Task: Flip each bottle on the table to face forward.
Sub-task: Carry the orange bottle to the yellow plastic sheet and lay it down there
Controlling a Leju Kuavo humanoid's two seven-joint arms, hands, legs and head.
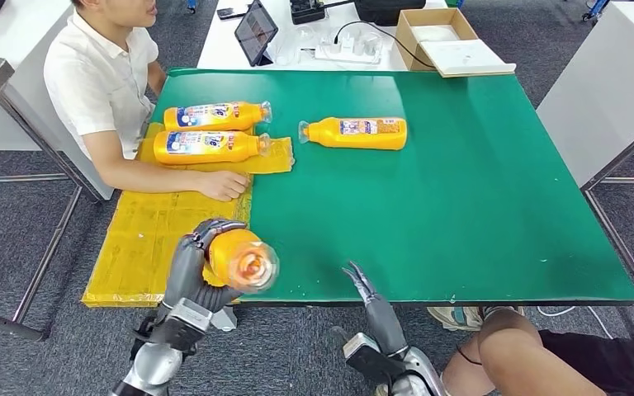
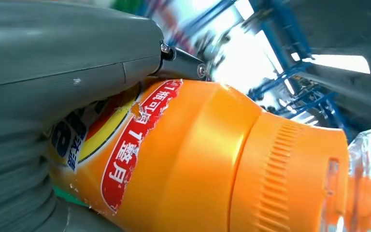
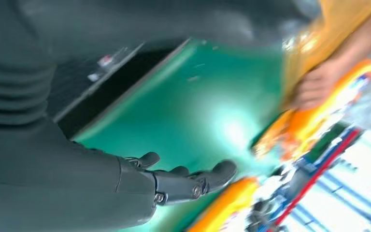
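My left hand (image 1: pixel 202 272) grips an orange bottle (image 1: pixel 239 260) lifted over the near left part of the green table (image 1: pixel 462 214), its clear cap pointing toward me. In the left wrist view the bottle (image 2: pixel 198 159) shows its red and blue label beside my left hand (image 2: pixel 53 72). My right hand (image 1: pixel 371 301) hovers at the table's near edge, fingers apart and empty; the right wrist view shows my right hand (image 3: pixel 174 181) over the green top. Two labelled orange bottles (image 1: pixel 215 115) (image 1: pixel 206 146) lie at the far left, and a third bottle (image 1: pixel 359 132) lies near the middle.
A person in a white shirt (image 1: pixel 99 82) sits at the left, one hand (image 1: pixel 223 186) resting on the yellow mat (image 1: pixel 157 231). Another person's knee (image 1: pixel 512 346) is at the near right. A cardboard box (image 1: pixel 437 33) and a tablet (image 1: pixel 256 33) stand on the white table behind.
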